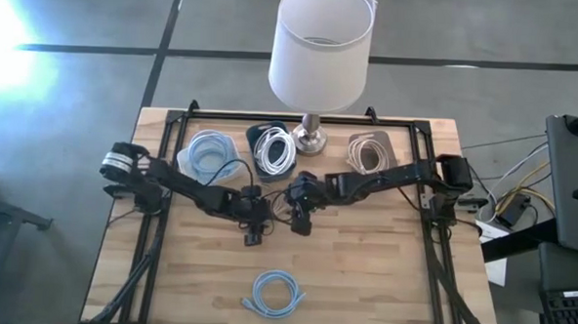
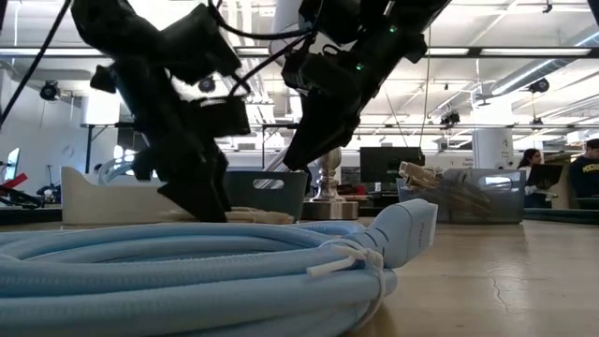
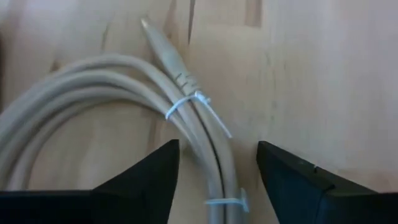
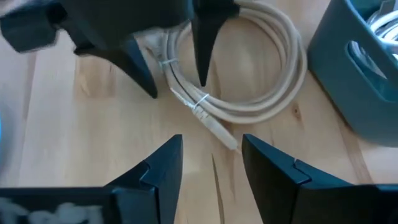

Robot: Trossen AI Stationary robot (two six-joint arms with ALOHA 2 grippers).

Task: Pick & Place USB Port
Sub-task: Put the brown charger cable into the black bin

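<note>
Left fingers (image 3: 214,180) spread astride beige cable (image 3: 93,81); plug (image 3: 163,46) points away.

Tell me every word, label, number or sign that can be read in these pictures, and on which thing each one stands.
No text can be read in any view.
Person's dark shirt, low view, far right: pale marks, too small to read.
Screen in the room behind: dark, no text legible.
Beige cable, blue cable, bins and lamp: no print visible.
</note>
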